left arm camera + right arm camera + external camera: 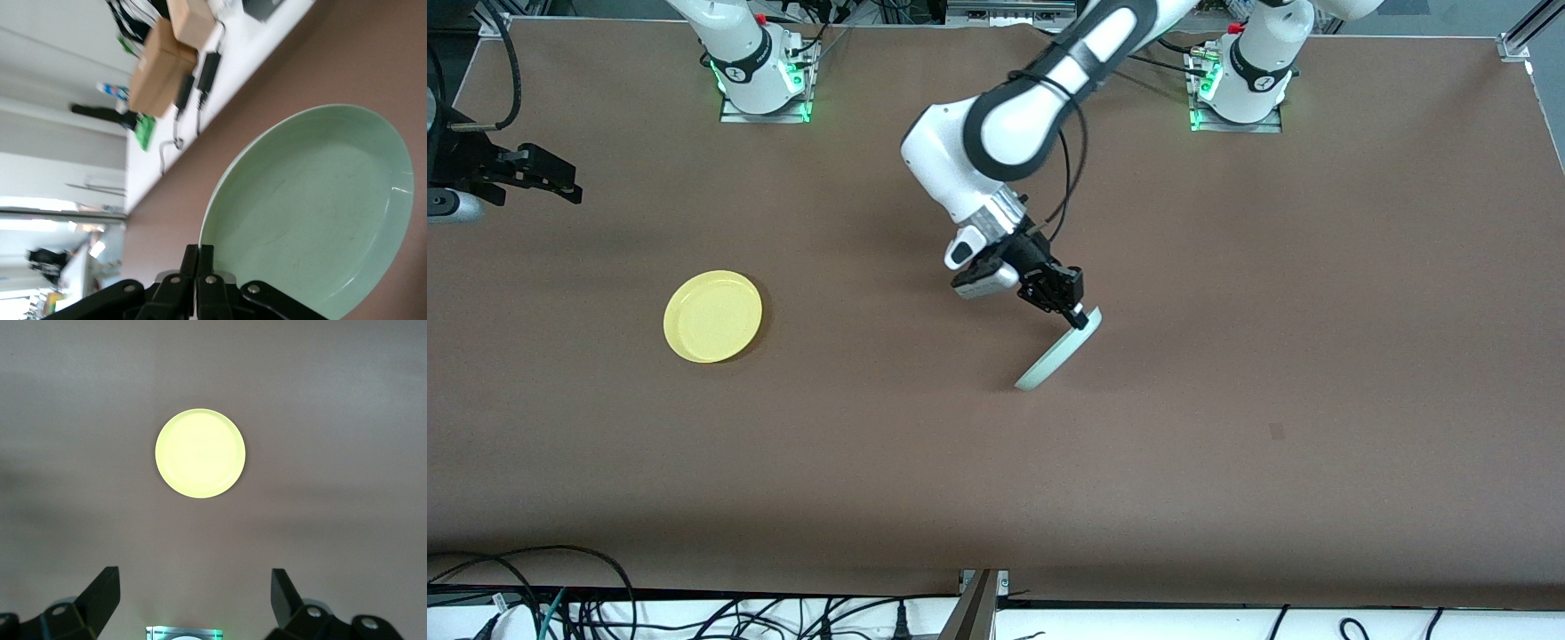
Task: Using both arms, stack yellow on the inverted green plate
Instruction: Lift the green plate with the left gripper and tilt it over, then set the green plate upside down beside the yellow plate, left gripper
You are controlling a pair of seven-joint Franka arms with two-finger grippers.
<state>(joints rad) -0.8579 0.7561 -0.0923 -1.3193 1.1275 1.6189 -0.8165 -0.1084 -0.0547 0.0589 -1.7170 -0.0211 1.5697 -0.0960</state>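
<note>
Because the green plate [1060,350] must end up inverted, your left pincer [1077,313] has clamped its rim and tipped it on edge, lower rim above the tabletop [1227,427] near the middle. Your right pincer [193,593] waits spread apart above the yellow plate [713,316], which lies flat, rim up, toward the right arm's end.

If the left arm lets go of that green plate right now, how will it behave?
The green plate probably stays stiff: pinched at one rim by the left end effector, it shows no sag. Tilted on edge above the table, it would likely drop onto it. Its smooth surface may let it slip.
</note>
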